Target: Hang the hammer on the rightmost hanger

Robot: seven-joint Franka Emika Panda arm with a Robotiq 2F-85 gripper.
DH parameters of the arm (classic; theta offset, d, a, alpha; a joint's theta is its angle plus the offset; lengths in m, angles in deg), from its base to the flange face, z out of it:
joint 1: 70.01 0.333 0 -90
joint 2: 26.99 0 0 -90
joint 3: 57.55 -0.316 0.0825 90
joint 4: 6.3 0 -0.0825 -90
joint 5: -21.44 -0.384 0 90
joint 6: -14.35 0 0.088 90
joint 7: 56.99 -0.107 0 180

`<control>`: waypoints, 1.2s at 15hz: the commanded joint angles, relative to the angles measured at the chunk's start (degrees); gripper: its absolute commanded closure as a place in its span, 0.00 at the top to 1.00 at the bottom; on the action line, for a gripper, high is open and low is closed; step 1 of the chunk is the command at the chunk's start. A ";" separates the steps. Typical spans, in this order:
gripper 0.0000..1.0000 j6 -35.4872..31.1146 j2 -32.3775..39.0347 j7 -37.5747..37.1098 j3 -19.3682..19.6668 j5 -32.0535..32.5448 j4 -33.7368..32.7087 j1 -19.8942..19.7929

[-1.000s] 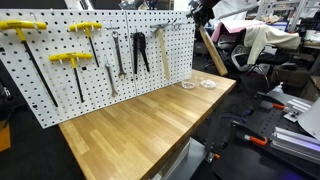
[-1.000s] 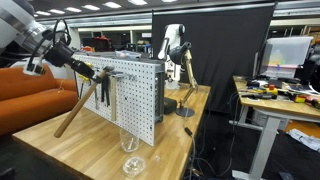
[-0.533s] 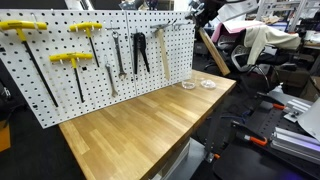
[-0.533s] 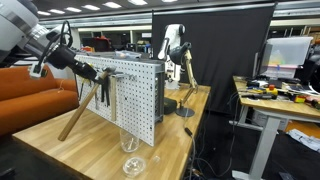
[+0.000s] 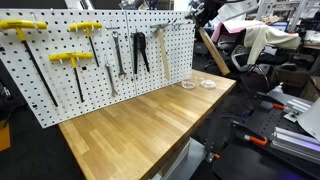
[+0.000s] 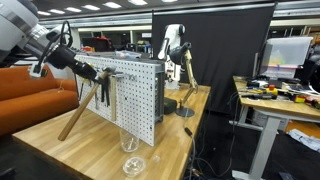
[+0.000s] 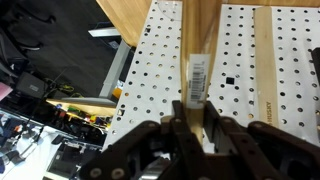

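The hammer's pale wooden handle (image 7: 198, 40), with a barcode label, runs up from between my fingers in the wrist view. My gripper (image 7: 196, 128) is shut on it. In both exterior views the gripper (image 5: 204, 14) (image 6: 84, 70) is high at the end of the white pegboard (image 5: 100, 70) (image 6: 140, 95). The hammer (image 5: 214, 52) (image 6: 78, 110) slants down from the gripper, above the table. Its head is hidden by the gripper. The pegboard's holes (image 7: 150, 70) fill the wrist view behind the handle.
Yellow T-handled tools (image 5: 70, 58), black-handled pliers (image 5: 140, 50) and another wooden handle (image 5: 160, 45) (image 7: 265, 60) hang on the pegboard. A clear dish (image 5: 198, 84) and a glass (image 6: 130, 145) stand on the wooden table (image 5: 130, 125). A desk lamp (image 6: 186, 85) sits further along.
The gripper and hammer have been still since one second ago.
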 commanded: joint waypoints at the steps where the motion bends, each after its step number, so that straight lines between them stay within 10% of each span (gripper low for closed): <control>1: 0.23 0.00 0.00 0.00 0.00 0.00 0.00 0.00; 3: 0.06 0.00 0.00 -0.01 0.00 0.00 0.00 0.00; 18: 0.06 0.45 6.78 -13.41 -2.20 2.84 -8.40 0.16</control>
